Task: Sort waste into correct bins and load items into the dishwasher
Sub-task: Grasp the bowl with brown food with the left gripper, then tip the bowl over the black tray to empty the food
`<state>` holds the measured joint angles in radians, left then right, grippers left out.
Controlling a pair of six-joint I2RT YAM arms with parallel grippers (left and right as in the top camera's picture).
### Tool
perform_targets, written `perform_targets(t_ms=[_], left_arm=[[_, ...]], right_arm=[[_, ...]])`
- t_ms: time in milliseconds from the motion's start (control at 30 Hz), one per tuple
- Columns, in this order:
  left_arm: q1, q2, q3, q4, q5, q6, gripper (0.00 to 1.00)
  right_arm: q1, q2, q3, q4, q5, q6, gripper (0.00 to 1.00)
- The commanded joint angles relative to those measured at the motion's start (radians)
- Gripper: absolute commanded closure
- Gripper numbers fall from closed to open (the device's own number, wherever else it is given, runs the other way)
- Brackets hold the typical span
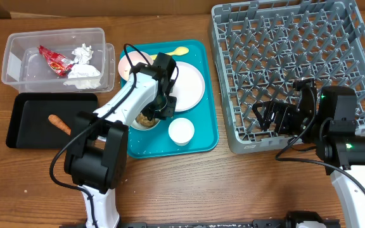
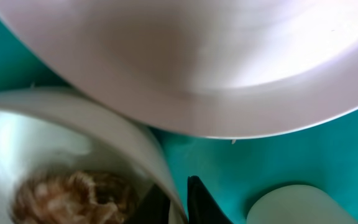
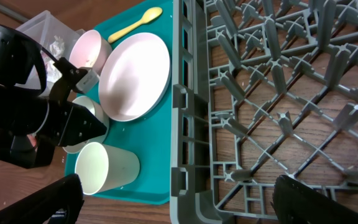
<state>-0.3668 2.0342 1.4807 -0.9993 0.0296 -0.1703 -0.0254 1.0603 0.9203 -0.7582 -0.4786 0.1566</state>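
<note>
Overhead, a clear plastic rectangular tub [image 1: 11, 63] holds a red crinkled wrapper [image 1: 54, 58] and crumpled white tissue [image 1: 84, 68], next to a shallow black rectangular tray [image 1: 30, 132] with one brown fried scrap [image 1: 60, 123]. On the teal serving tray [image 1: 201, 144], the left gripper [image 2: 178, 200] pinches the rim of a white bowl [image 1: 144, 121] of brown scraps. The right gripper [image 3: 188, 196] hangs wide open and empty over the front edge of the grey pegged dish rack [image 1: 296, 63].

A flat teal serving tray [image 1: 203, 136] near the middle of a brown wood-grain table [image 1: 233, 190]
</note>
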Motion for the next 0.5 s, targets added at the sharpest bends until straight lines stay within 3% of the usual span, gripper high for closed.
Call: perform_targets(t_ms=[0, 300, 467], left_arm=[[0.000, 0.013, 0.060, -0.021, -0.006, -0.018, 0.96], [0.024, 0.012, 0.439, -0.404, -0.003, -0.016, 0.96], [0.216, 0.011, 0.669, -0.600, 0.064, 0.072, 0.96]], right_arm=[[0.004, -0.003, 0.029, 0.000, 0.006, -0.004, 0.00], [0.004, -0.003, 0.029, 0.002, 0.006, -0.004, 0.00], [0.004, -0.003, 0.029, 0.002, 0.006, -0.004, 0.00]])
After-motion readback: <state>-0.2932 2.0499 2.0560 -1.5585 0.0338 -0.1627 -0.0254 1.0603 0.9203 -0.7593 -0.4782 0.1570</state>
